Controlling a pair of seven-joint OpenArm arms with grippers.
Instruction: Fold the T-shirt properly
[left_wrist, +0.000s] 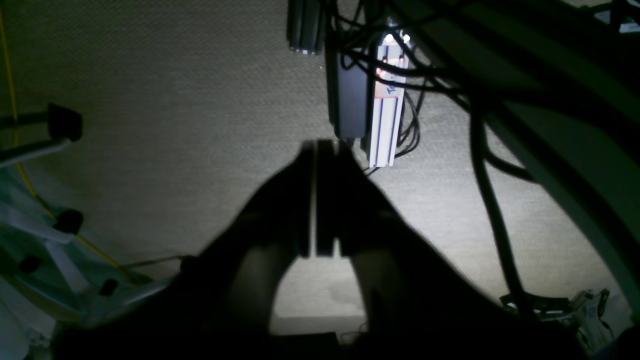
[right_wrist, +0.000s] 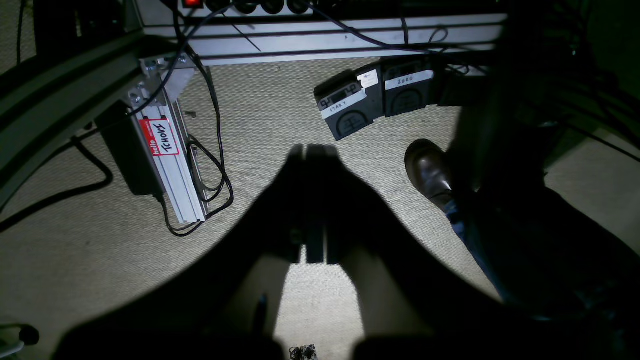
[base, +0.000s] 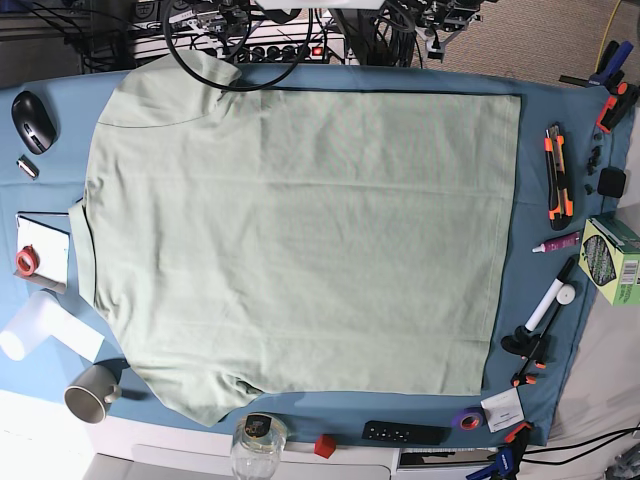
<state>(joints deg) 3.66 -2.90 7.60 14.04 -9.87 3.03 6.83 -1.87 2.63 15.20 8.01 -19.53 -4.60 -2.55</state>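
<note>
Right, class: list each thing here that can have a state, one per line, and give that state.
T-shirt: spread flat, unfolded, on the blue cloth.
Left pincer: shut, empty, over the floor.
Right pincer: shut, empty, over the floor.
Mug: standing upright.

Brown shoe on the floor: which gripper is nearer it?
Right. The right gripper hangs just beside the shoe; the left gripper has no shoe in its view.

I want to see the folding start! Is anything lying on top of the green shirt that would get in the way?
Nothing visible lies on the T-shirt; it is spread flat. The mug, glass jar and tools sit around its edges.
</note>
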